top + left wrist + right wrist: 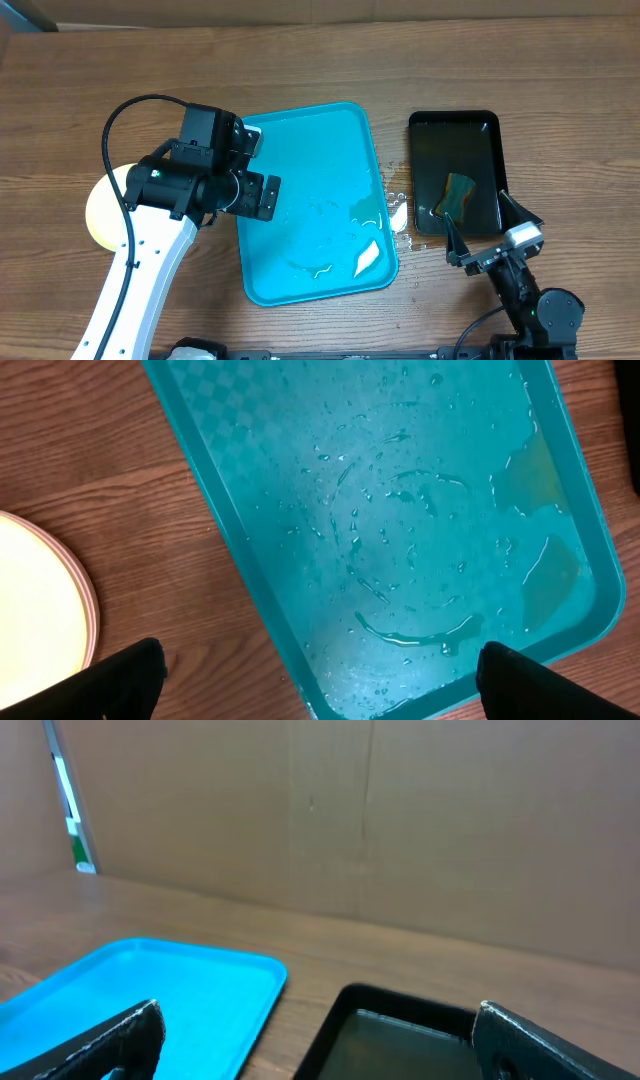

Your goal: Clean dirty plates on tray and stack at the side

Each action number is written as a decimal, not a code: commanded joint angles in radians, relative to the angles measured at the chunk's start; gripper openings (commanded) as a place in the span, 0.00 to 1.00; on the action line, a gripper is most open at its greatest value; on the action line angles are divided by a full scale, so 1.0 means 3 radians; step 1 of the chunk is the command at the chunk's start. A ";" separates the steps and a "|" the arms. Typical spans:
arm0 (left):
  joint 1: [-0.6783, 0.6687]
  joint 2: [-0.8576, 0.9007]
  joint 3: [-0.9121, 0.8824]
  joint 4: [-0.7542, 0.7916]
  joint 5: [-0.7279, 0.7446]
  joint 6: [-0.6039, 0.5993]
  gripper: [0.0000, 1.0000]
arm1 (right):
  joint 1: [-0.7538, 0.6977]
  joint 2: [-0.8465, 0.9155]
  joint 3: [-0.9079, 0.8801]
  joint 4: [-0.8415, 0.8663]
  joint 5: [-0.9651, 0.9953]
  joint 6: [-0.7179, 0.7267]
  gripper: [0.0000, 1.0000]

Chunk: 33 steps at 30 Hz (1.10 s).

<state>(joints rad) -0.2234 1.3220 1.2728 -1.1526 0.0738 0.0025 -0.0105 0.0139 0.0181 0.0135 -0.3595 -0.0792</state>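
Observation:
The turquoise tray [300,290] lies mid-table, wet with water streaks and holding no plates; its floor fills the left wrist view [400,510]. A pale yellow plate [100,210] rests on the wood left of the tray, partly hidden under my left arm, and its edge [40,610] shows in the left wrist view. My left gripper [258,166] hangs open over the tray's left rim, nothing between its fingers [125,680]. At the near right, my right gripper [478,218] stands open and empty, facing the black tray [400,1030].
A narrow black tray [490,130] right of the turquoise one holds dark water and a yellow-green sponge [460,193]. Water drops [400,215] lie on the wood between the two trays. A cardboard wall [400,820] stands behind the table.

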 commanded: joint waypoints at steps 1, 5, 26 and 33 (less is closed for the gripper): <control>-0.0020 -0.0066 0.0065 0.0008 -0.0010 -0.0032 1.00 | 0.0025 -0.0037 -0.0034 -0.0177 0.0008 -0.0013 1.00; -0.0020 -0.0066 0.0065 0.0008 -0.0010 -0.0032 1.00 | 0.0025 -0.0027 -0.0033 -0.0228 0.0008 -0.0013 1.00; -0.0029 -0.1013 -0.0069 0.0003 -0.0308 -0.0008 1.00 | 0.0033 -0.0027 -0.0033 -0.0226 0.0008 -0.0013 1.00; 0.0034 -0.1925 -0.0813 0.0787 -0.0369 -0.0008 1.00 | 0.0033 -0.0027 -0.0033 -0.0226 0.0008 -0.0013 1.00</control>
<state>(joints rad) -0.2218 0.8555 1.1595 -1.0256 -0.0086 0.0029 -0.0055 0.0139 0.0181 -0.0601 -0.3592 -0.0788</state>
